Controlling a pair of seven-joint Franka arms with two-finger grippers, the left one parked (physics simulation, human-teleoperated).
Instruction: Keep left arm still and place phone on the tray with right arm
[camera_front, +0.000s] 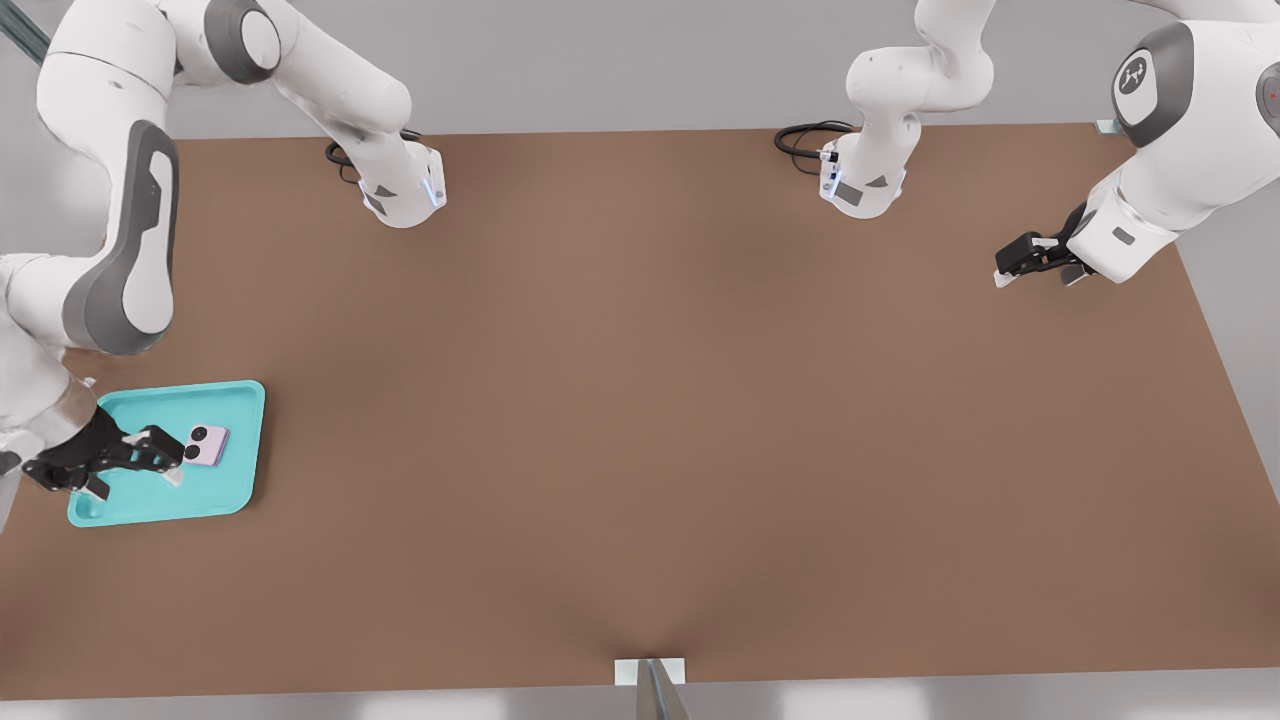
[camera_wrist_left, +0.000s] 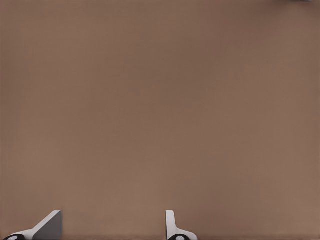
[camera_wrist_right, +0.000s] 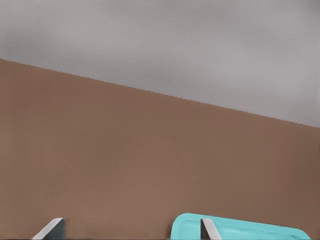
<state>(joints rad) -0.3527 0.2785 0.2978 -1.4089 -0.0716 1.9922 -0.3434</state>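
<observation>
The pale pink-lilac phone (camera_front: 207, 445) lies flat on the turquoise tray (camera_front: 232, 402), lenses up, near the tray's middle. The tray sits on the brown table at the front view's left. My right arm's gripper (camera_front: 140, 470) hangs over the tray just to the front view's left of the phone, open, with nothing between its fingers. In the right wrist view the gripper (camera_wrist_right: 130, 230) shows two white fingertips (camera_wrist_right: 50, 227) set wide apart, and one corner of the tray (camera_wrist_right: 250, 231) lies beyond them. The phone is hidden in that view.
Two arm bases (camera_front: 405, 190) (camera_front: 862, 180) with black cables stand at the table's far edge. The parked arm's gripper (camera_front: 1035, 258) hovers at the front view's right. A small white bracket (camera_front: 650, 672) sits at the near edge. The tray is close to the table's left edge.
</observation>
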